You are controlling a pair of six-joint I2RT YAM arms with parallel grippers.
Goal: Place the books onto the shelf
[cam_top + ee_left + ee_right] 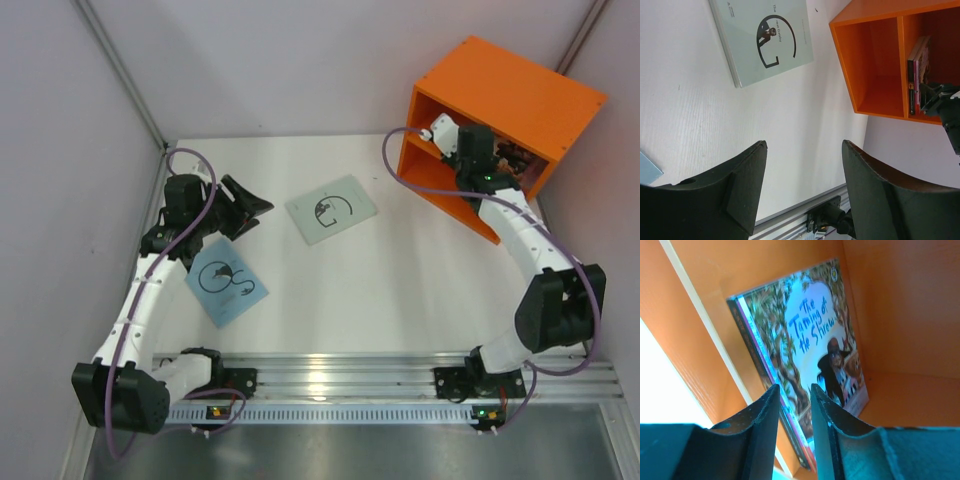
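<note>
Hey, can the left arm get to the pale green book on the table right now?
Probably yes: the left gripper is open, and the pale green book lies flat on bare table just ahead, nothing between.

Green book (331,209) and blue book (227,281) lie on the table (400,290); right arm (522,232) reaches into shelf (520,90)

On my right wrist feed, white glare burns out the lower left; the book (810,340) beyond them looks soft. Overhead, light is even, with sheen on the rail (330,370).
</note>
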